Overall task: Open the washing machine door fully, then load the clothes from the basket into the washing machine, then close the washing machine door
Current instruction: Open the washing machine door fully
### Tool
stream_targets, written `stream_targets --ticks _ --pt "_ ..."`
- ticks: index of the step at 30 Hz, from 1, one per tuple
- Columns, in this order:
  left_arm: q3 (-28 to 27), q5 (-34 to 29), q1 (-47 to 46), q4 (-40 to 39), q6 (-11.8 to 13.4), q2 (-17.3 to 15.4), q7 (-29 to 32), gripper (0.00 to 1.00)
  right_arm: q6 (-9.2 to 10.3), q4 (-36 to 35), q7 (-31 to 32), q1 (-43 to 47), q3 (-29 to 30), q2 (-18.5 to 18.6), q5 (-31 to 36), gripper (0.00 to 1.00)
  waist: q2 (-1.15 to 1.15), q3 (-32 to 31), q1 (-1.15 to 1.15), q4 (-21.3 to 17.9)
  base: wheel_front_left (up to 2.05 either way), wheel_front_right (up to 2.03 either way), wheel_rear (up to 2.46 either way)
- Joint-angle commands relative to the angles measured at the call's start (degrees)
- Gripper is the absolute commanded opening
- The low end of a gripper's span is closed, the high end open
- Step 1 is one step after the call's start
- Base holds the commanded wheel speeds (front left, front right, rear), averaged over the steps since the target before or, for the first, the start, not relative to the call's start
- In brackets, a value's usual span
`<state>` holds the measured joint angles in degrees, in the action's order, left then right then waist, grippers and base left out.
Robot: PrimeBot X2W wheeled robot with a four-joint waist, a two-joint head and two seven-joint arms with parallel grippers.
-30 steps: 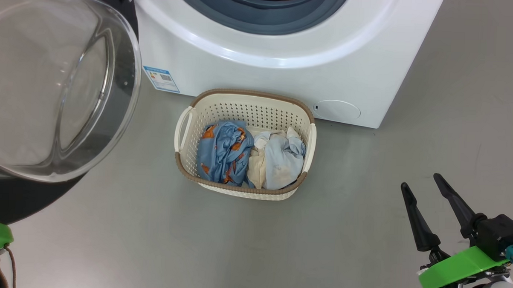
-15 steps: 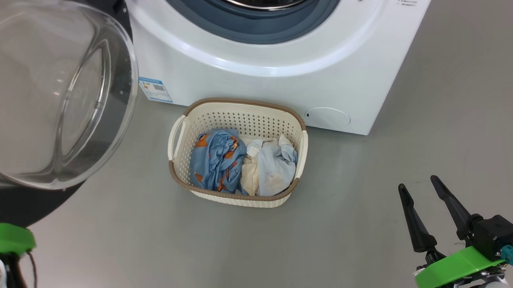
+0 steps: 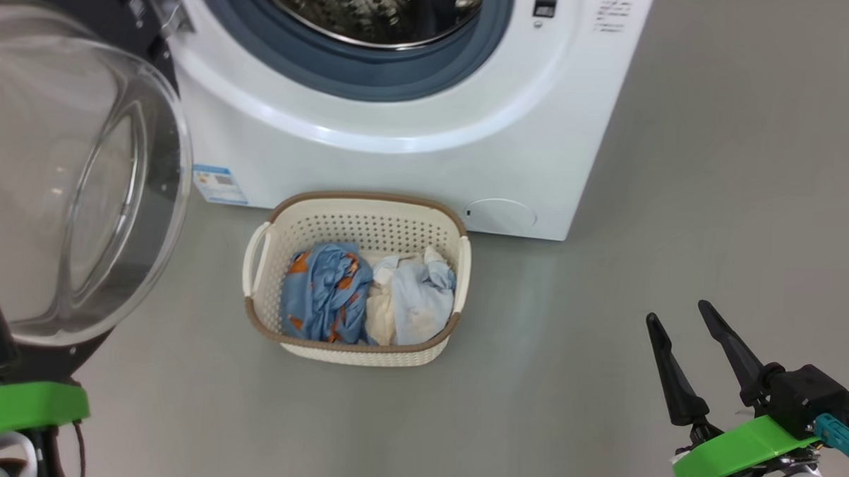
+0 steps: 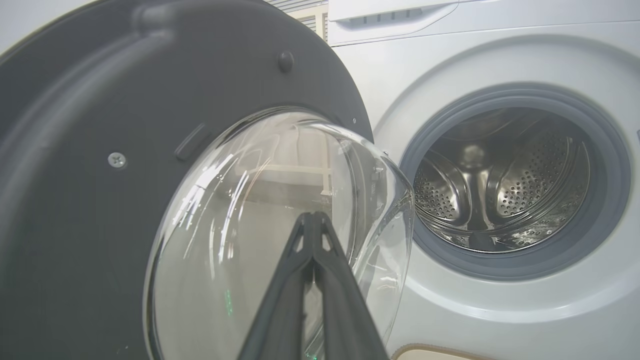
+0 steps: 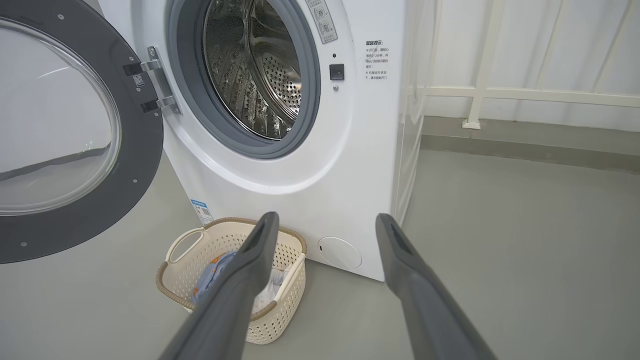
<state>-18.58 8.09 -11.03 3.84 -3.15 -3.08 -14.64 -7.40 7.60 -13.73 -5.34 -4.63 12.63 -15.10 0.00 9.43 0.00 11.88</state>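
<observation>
Left gripper, pinched shut, faces the washing machine door; right gripper, spread wide, hangs well to the right of the basket.

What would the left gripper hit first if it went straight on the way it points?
Probably the glass window of the washing machine door; the left gripper aims at it, depth unclear.

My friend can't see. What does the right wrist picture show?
The washing machine stands with its door swung open to the left. A basket of clothes sits on the floor before it, behind the open right gripper.
</observation>
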Motion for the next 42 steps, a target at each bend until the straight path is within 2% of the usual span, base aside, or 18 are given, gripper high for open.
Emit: stream_targets --ticks 1,2,3,15,20,27,32,42 --pt "-1.1 -0.6 0.3 -2.9 -0.3 -1.4 -0.4 0.08 -0.09 -1.0 -0.7 -0.1 -1.1 0.2 -0.5 1.0 0.0 -1.2 0.0 -1.5 0.0 0.0 0.0" --pt "-0.5 -0.8 1.0 -4.2 -0.5 -1.2 -0.4 0.47 -0.09 -1.0 -0.8 -0.1 -0.9 0.0 -0.5 1.0 0.0 -1.5 0.0 -2.0 0.0 0.0 0.0" --pt "0.1 -0.7 1.8 -5.1 -0.7 -1.0 -0.4 1.0 -0.09 -1.0 -0.9 0.0 -0.7 -0.2 -0.5 1.0 0.0 -1.7 0.0 -2.5 0.0 0.0 0.0" --pt "5.4 0.4 10.4 -7.9 -1.4 0.0 -0.4 1.0 -0.09 -1.7 -1.2 1.4 -0.6 -1.8 -0.2 1.0 0.0 -3.2 0.0 -8.5 0.0 0.0 0.0" --pt "7.5 0.9 13.3 -7.2 -0.6 0.1 -0.4 1.0 -0.09 -2.6 -1.2 1.9 0.0 -2.0 0.1 1.0 0.0 -3.6 0.0 -10.8 0.0 0.0 0.0" --pt "9.7 1.3 17.1 -6.1 1.8 0.2 -0.4 1.0 -0.09 -4.6 -1.3 4.0 1.0 -2.9 1.0 1.0 0.0 -5.8 0.0 -13.3 0.0 0.0 0.0" --pt "10.3 2.2 19.3 -6.3 3.0 0.2 -0.4 1.0 -0.09 -5.9 -1.3 5.4 1.4 -3.2 1.4 1.0 0.0 -6.9 0.0 -14.2 0.0 0.0 0.0" --pt "10.4 4.3 21.0 -7.5 3.2 0.2 -0.4 1.0 -0.09 -6.6 -1.3 5.9 2.2 -3.7 1.6 1.0 0.0 -7.4 0.0 -14.2 0.0 0.0 0.0"
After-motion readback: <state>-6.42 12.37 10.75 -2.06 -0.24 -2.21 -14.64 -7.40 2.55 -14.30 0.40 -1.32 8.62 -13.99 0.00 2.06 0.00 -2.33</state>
